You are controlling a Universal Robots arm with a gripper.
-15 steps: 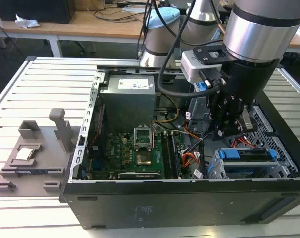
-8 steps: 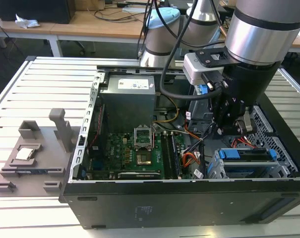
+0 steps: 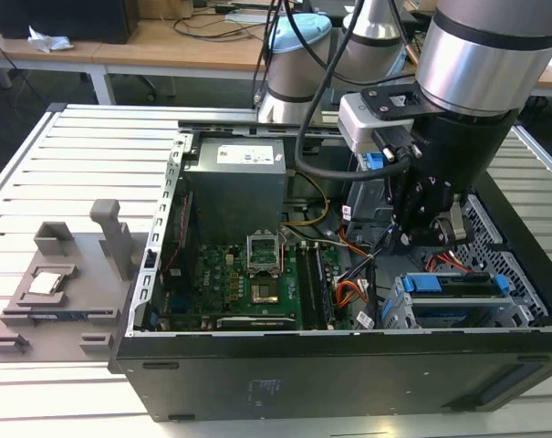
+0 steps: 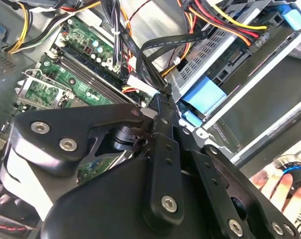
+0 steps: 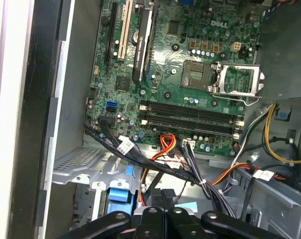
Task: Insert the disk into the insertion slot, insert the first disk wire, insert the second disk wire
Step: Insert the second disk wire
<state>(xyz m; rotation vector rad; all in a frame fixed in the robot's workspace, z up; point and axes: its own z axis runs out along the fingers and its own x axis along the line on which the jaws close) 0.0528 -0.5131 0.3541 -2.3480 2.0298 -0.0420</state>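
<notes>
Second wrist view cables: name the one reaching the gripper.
The flat black cable, curving down to the gripper; the red and yellow wires run apart from it.

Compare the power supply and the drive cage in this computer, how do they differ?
The power supply is a closed box with a white label on top; the drive cage is open-framed, with holed walls and blue plastic parts. The power supply sits at the far wall, the drive cage at the near corner on the exterior view's right. Both are grey metal inside the black case.
</notes>
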